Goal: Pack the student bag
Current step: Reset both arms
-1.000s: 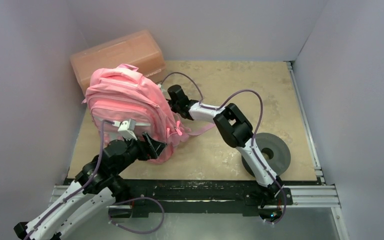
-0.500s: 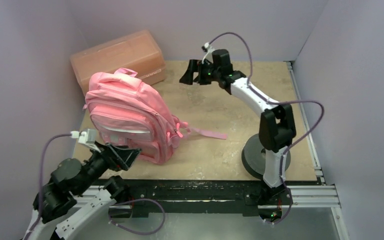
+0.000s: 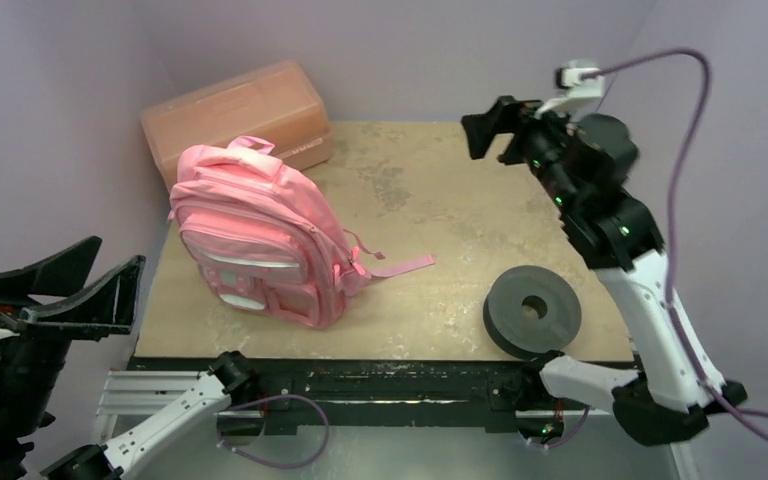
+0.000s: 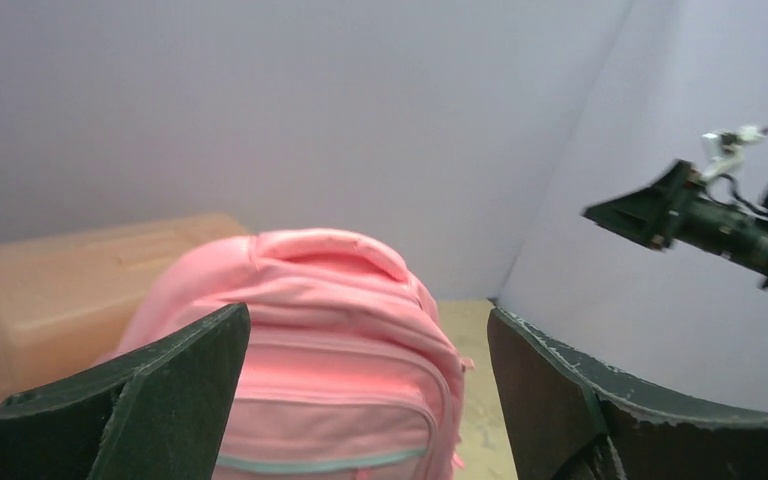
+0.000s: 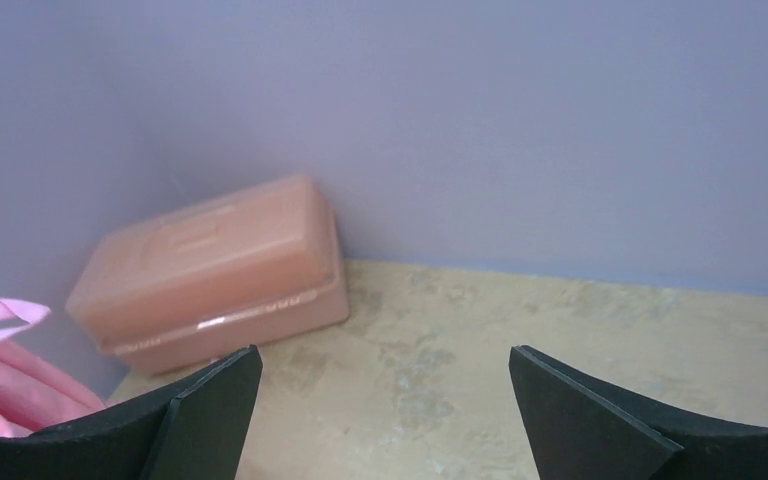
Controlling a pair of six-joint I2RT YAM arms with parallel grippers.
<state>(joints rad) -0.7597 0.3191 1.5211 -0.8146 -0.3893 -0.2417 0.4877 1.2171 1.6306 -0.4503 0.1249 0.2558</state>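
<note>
Quick count from my remote seat: two arms, one bag, one box, one disc.

Starting at the left, my left gripper point(image 3: 120, 252) hangs off the table's 8 o'clock corner, raised high, fingers spread wide with nothing between them. Its wrist cam looks straight at the top of the bag.

The salmon plastic box point(image 3: 235, 110) is tucked into the 11 o'clock corner against the walls. Right in front of it is the pink backpack point(image 3: 260, 235), at about 9 o'clock on the table point(image 3: 440, 200), front pockets facing up and toward me. Its top overlaps the box from above, and I can't tell if they touch. The bag's left side runs close to the table's left edge and its bottom is near the front edge. One pink strap point(image 3: 400, 266) trails out toward 3 o'clock.

The middle of the table, from the strap out to 12 and 2 o'clock, is bare surface.

One black disc point(image 3: 532, 310) with a centre hole lies at 5 o'clock, right at the front edge.

The right gripper point(image 3: 485, 118) is up in the air at 1 o'clock near the back wall, fingers wide apart, holding nothing.
</note>
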